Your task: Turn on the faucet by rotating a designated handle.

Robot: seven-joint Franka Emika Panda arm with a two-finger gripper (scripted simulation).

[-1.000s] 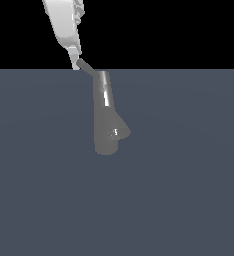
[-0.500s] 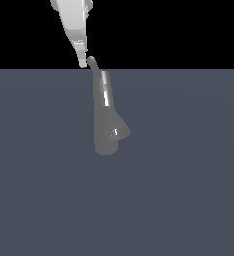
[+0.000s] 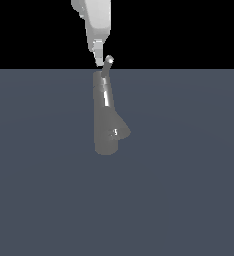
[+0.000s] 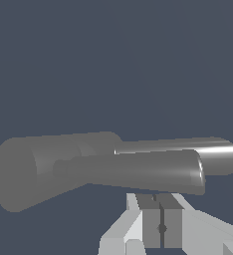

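The views show the gripper (image 4: 161,219) with fingers pressed together, empty, just beside the handle (image 4: 133,172) of the faucet (image 3: 106,120).

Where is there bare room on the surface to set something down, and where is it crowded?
The grey surface lies bare on both sides of the faucet and across the foreground below its base. It is crowded only at the faucet's top, where the gripper sits beside the handle.
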